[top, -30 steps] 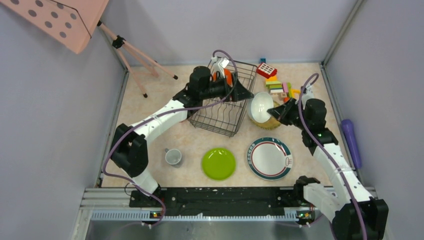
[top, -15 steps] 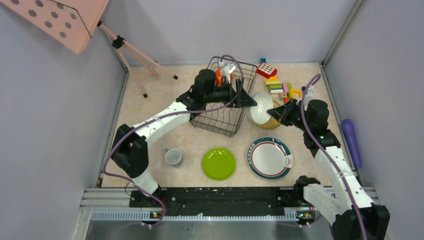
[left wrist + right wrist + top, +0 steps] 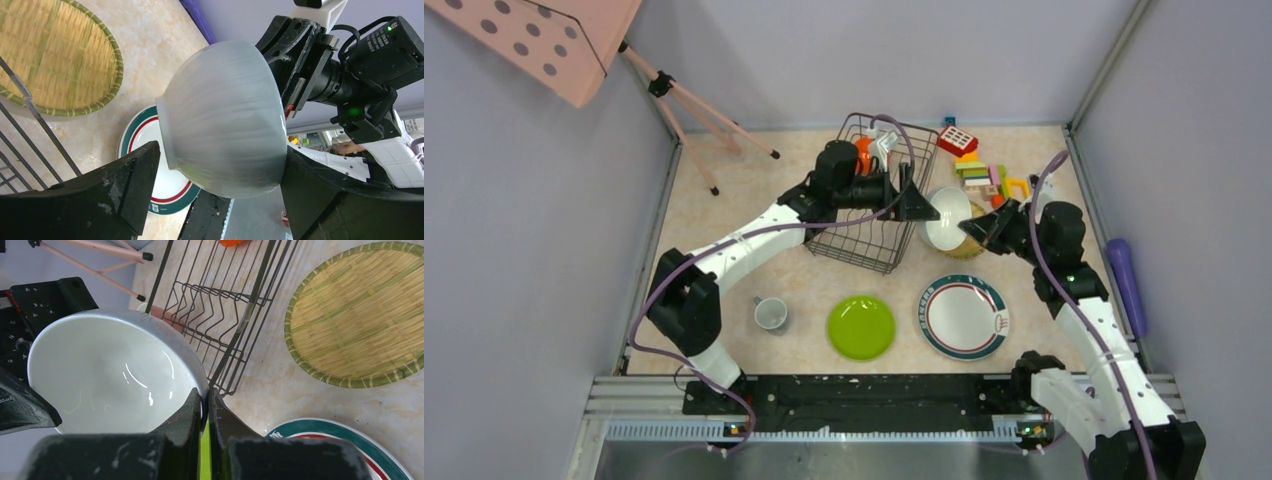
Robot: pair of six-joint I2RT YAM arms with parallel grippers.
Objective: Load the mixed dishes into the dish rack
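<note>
My right gripper (image 3: 977, 228) is shut on the rim of a white bowl (image 3: 947, 217), held tilted in the air above the straw mat (image 3: 970, 247). In the right wrist view the fingers (image 3: 206, 400) pinch the bowl's rim (image 3: 110, 375). My left gripper (image 3: 924, 205) is open, its jaws on either side of the bowl's outer wall (image 3: 225, 125). The left jaw stands clear of the bowl; the right jaw is very close. The dish rack (image 3: 864, 240) holds the orange bowl (image 3: 864, 155). The lime-green plate (image 3: 861, 327), the rimmed white plate (image 3: 963, 317) and a whitish cup (image 3: 770, 314) lie on the table.
Colourful toy blocks (image 3: 984, 175) lie at the back right. A pink tripod stand (image 3: 694, 110) is at the back left. A purple object (image 3: 1124, 280) lies along the right wall. The mat (image 3: 360, 315) and rack (image 3: 220, 305) lie below the bowl.
My left gripper has moved only a little, and its open jaws now straddle the white bowl. The right gripper and bowl have barely shifted.
</note>
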